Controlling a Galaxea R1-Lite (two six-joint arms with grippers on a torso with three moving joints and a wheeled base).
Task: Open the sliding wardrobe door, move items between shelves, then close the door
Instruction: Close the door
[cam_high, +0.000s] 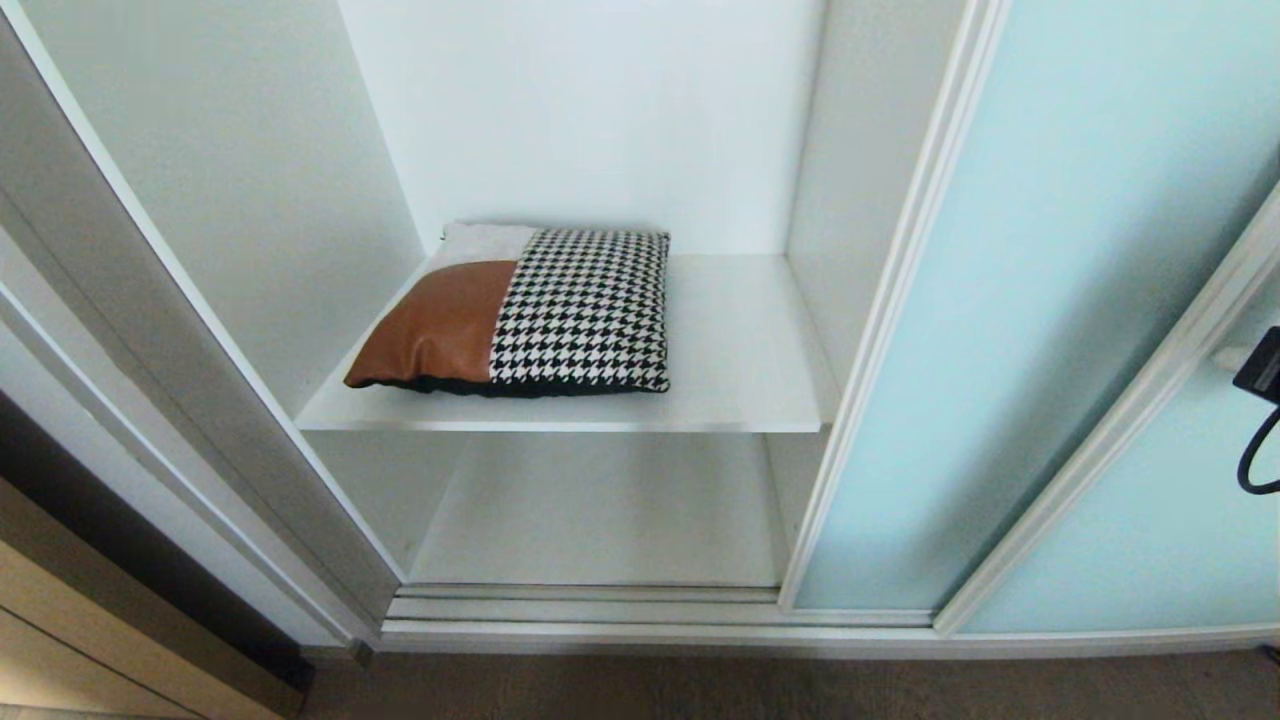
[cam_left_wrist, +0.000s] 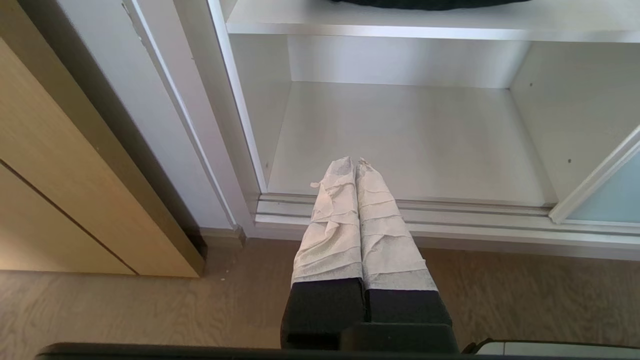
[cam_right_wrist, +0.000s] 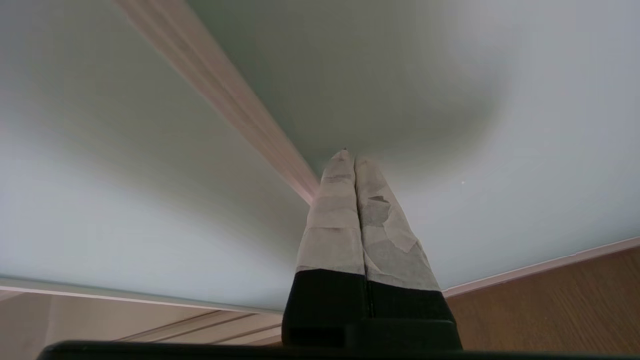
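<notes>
Right tool (cam_right_wrist: 354, 159) is pinched shut, tip against my wardrobe's glass door (cam_right_wrist: 475, 150). Left tool (cam_left_wrist: 354, 162) shut too, hanging low. Cushion (cam_high: 520, 312) sits on the shelf (cam_high: 740, 350).

Tan wooden panel (cam_high: 90, 625) fills the head view's lower left corner; brownish floor (cam_high: 760, 688) runs along the bottom edge.

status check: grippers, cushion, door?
Left gripper shut, empty, low before the wardrobe. Right gripper shut, tips at the frosted sliding door. Door open; cushion on upper shelf. Nothing blocking.
</notes>
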